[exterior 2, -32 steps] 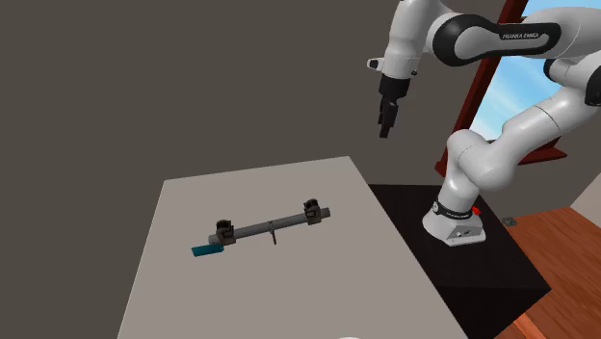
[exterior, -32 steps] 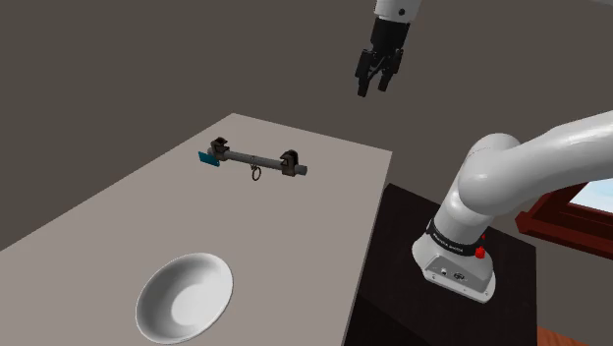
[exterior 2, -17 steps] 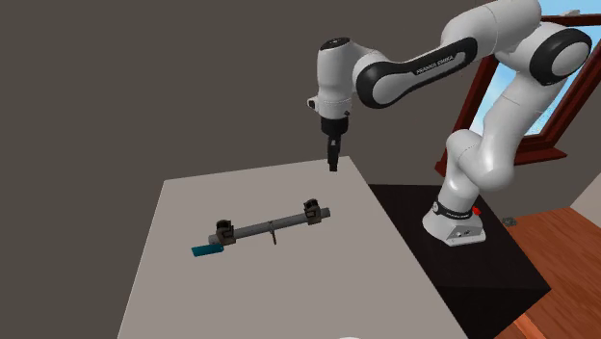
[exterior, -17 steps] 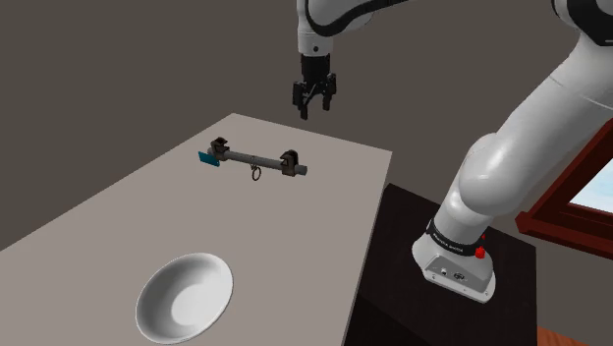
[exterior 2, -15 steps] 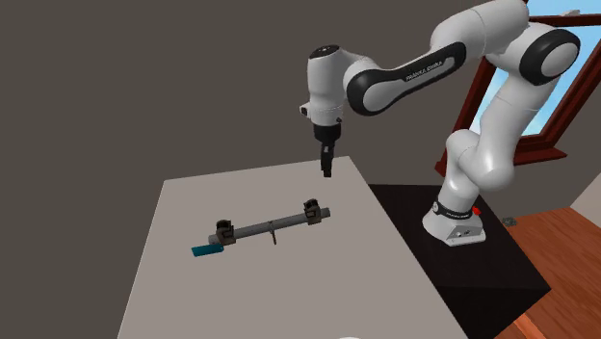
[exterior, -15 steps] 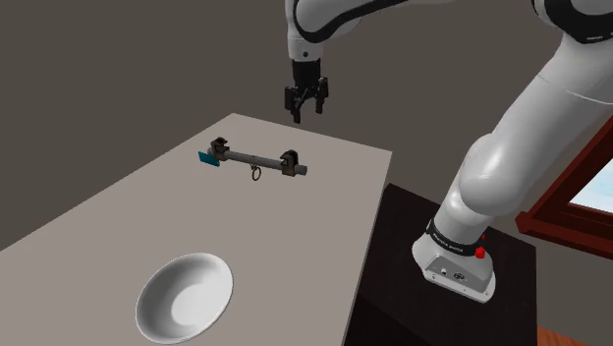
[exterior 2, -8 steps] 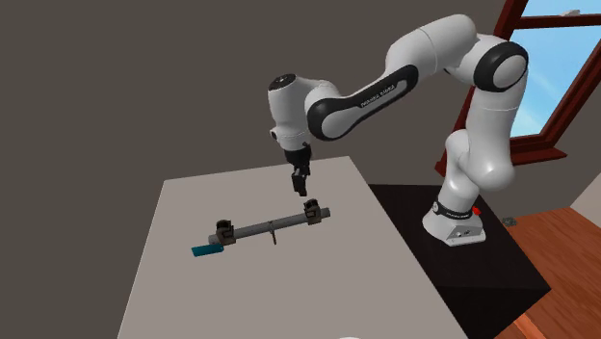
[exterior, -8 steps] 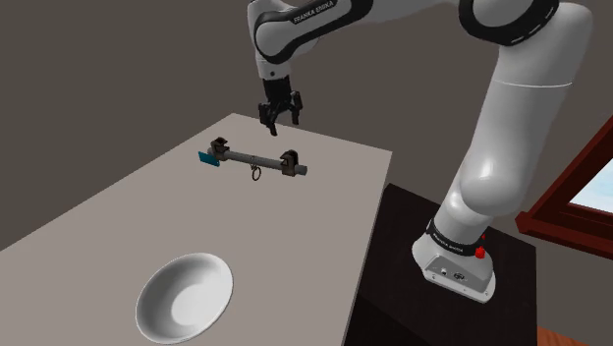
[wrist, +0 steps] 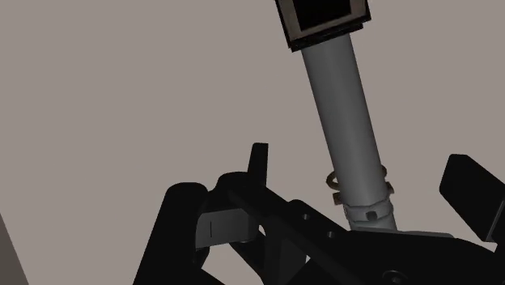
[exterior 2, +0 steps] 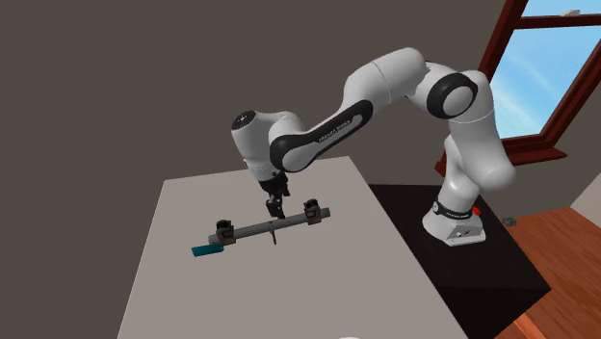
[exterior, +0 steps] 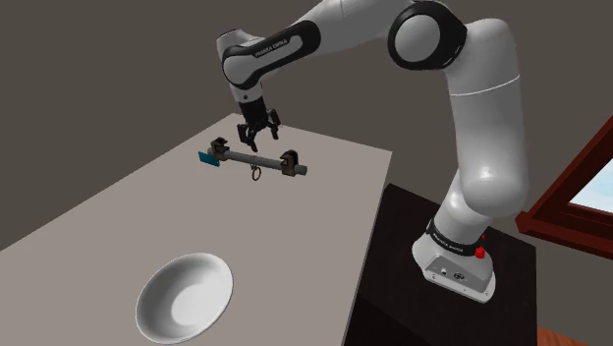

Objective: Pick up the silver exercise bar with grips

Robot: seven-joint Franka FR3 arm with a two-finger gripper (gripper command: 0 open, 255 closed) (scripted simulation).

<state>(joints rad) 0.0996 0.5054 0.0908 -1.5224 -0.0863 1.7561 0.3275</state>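
The exercise bar [exterior: 257, 160] is a grey tube with two black clamp grips and a teal tag [exterior: 206, 158] at one end. It lies flat on the far part of the grey table [exterior: 88, 246]. My gripper [exterior: 256, 137] hangs open just above the bar's middle, between the two grips. The second exterior view has the gripper [exterior 2: 275, 208] pointing down close over the bar [exterior 2: 252, 229]. Seen from the wrist, the tube [wrist: 344, 121] runs between the spread fingers of the gripper [wrist: 362, 159], which do not touch it. A small ring sits on the tube there.
A white bowl [exterior: 184, 295] rests near the table's front edge in the shoulder view. The dark stand [exterior: 422, 305] borders the table on that view's right. A window with a red-brown frame [exterior 2: 525, 77] is behind the arm.
The arm has swung from high over the stand, out over the table and down. The open gripper now hangs just above the bar's middle. The bar has not moved.
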